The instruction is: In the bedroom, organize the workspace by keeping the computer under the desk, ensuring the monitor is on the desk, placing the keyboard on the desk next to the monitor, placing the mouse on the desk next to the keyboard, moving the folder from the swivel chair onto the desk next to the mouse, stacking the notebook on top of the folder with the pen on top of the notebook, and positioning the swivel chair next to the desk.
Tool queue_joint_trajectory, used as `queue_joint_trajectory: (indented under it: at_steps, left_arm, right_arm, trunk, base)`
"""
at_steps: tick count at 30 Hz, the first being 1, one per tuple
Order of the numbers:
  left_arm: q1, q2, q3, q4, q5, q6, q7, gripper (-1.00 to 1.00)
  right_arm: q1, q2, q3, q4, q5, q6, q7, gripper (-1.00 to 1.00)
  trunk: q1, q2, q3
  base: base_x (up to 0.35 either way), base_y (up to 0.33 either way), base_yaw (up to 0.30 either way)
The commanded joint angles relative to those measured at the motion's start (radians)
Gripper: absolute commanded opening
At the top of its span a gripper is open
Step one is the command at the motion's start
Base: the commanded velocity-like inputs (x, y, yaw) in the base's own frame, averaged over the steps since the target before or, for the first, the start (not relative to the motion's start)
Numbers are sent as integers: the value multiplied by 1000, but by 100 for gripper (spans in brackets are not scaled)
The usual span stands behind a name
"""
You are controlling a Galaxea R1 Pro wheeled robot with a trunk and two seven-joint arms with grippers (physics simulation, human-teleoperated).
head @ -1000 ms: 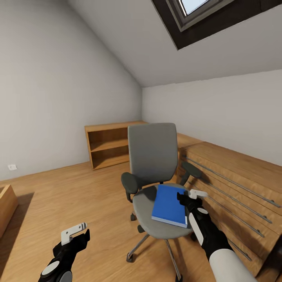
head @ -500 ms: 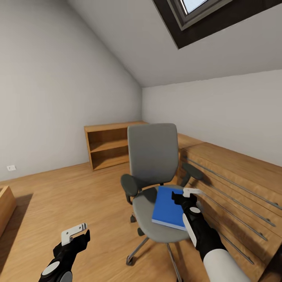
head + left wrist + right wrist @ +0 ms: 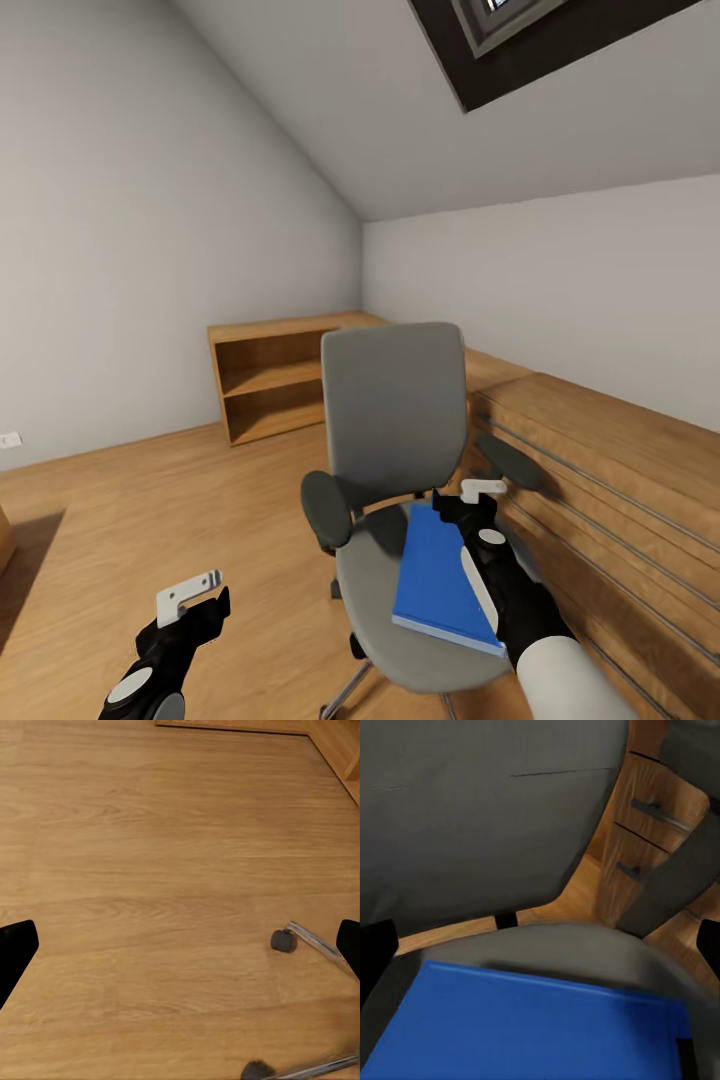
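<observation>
Grey walls and a sloped ceiling enclose the bedroom, with a wooden floor [image 3: 150, 500] underfoot. At the centre stands the swivel chair [image 3: 400, 420], its grey back upright and its dark armrests on either side of the seat. The folder [image 3: 435, 580] lies flat on the seat, toward the seat's right side, its long edges running front to back. The right pincer [image 3: 468, 500] hangs over the folder's far right corner with its fingers apart, as the right wrist view confirms: both dark fingertips flank the blue cover [image 3: 532, 1027] without touching it. The left pincer [image 3: 190, 595] hovers low over bare floor, well apart from the chair, fingers spread; its wrist view shows chrome legs and a caster [image 3: 283, 940]. An open wooden shelf unit [image 3: 265, 385] stands against the far wall, and a light wooden drawer chest [image 3: 600, 470] sits just right of the chair. Compared with half a second ago, the whole view has shifted: chair and folder appear nearer and lower in frame, the skylight [image 3: 540, 40] higher.
</observation>
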State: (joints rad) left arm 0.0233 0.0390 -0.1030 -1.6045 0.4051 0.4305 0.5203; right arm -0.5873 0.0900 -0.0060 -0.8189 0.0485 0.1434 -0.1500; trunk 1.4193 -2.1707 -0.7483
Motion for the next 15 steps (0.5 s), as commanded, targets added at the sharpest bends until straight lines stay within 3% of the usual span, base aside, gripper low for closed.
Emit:
queue_joint_trajectory:
  at_steps: [1,6,15]
  left_arm:
    - [0,1,-2,-2,9,1,9,100]
    - [0,1,-2,-2,9,2,9,100]
    - [0,2,-1,-2,9,4,9,100]
  right_arm:
    - [0,1,0,-2,5,7,-2,100]
    - [1,1,0,0,5,7,-2,100]
    - [1,1,7,6,4,14,-1,100]
  trunk:
    - [0,0,-1]
    - [0,0,-1]
    - [0,0,-1]
  base:
    - [325,0,0]
    - [277,0,0]
    - [42,0,0]
